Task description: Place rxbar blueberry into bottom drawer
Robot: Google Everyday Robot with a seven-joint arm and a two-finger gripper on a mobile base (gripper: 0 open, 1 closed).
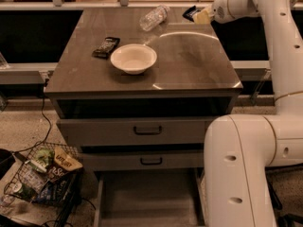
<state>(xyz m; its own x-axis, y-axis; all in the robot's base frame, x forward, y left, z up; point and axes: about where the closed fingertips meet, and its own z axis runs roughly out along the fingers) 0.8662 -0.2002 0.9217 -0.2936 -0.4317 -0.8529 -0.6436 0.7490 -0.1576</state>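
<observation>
One two-finger gripper on the white robot arm, positioned above the back right corner of the grey-brown cabinet top, clear of the surface. Its pale fingers are closed narrowly on one small flat dark navy-blue wrapped rxbar blueberry, which juts out leftward from the fingertips and is held in the air, not touching the cabinet.

Items on the cabinet top, three in all:
- one round white bowl, upright, left of centre
- one dark brown-green wrapped bar, flat, just beside the bowl on its left, apart from it
- one clear plastic bottle, lying on its side near the back edge, left of the gripper

Drawers, three in all: two upper grey drawers, each with one dark handle, both shut; one bottom drawer, a wide shallow grey tray, pulled open at floor level, well below the held bar.

On the floor at left, one wire basket holding several packets; their number cannot be counted
</observation>
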